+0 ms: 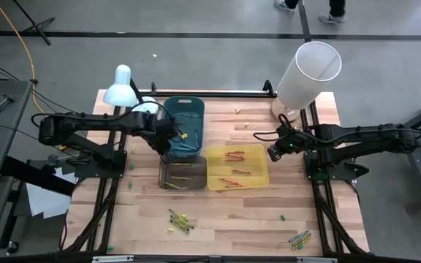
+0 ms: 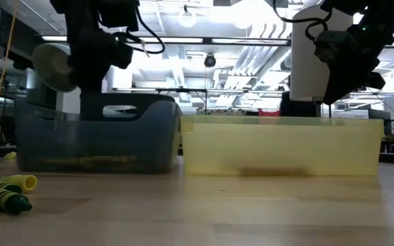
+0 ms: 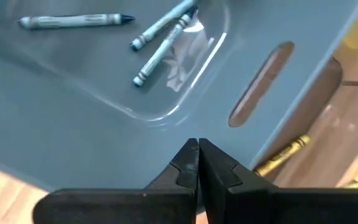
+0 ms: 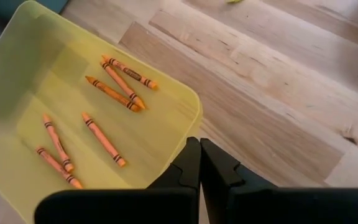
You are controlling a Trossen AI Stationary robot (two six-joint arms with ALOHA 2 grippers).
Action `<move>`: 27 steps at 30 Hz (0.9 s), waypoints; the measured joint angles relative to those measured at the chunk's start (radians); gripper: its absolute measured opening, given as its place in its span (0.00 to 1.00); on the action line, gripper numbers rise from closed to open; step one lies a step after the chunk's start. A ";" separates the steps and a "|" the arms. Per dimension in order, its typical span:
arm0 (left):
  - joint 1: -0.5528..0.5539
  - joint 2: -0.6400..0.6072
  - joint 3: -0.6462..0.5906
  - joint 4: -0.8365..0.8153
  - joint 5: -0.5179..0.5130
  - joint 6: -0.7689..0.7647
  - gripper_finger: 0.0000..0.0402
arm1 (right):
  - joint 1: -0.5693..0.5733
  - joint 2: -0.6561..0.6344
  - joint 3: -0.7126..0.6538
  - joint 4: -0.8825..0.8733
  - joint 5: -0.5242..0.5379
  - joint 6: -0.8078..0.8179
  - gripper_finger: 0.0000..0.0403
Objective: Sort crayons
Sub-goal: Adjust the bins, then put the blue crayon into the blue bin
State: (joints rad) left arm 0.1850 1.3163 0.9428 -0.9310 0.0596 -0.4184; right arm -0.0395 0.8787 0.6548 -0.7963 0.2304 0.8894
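Three bins stand mid-table. The blue bin holds several blue crayons. The yellow bin holds several orange crayons. The brown bin holds a few yellow crayons. Loose crayons lie in small heaps near the front edge. My left gripper hangs shut and empty over the blue bin's near end, pointing steeply down. My right gripper hangs shut and empty above the yellow bin's right rim.
A white cylinder stands at the far right corner and a white lamp at the far left. Small yellow bits lie behind the bins, and green bits lie on the wooden table.
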 joint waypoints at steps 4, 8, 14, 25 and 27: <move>-0.008 0.001 0.011 -0.011 0.031 -0.008 0.00 | 0.000 -0.003 0.000 0.000 -0.026 -0.010 0.00; 0.017 -0.013 0.102 -0.041 -0.024 0.062 0.00 | 0.000 -0.025 0.040 -0.029 -0.192 -0.124 0.00; 0.092 -0.045 0.300 -0.026 -0.093 0.180 0.00 | 0.000 -0.030 0.230 -0.087 -0.179 -0.316 0.00; 0.057 -0.206 0.360 0.257 -0.093 0.214 0.00 | 0.170 0.210 0.518 -0.299 -0.470 -0.530 0.05; 0.054 -0.220 0.360 0.254 -0.094 0.203 0.00 | 0.252 0.272 0.516 -0.341 -0.527 -0.528 0.11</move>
State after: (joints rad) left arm 0.2391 1.0958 1.3025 -0.6769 -0.0341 -0.2156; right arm 0.2129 1.1509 1.1704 -1.1378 -0.2970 0.3614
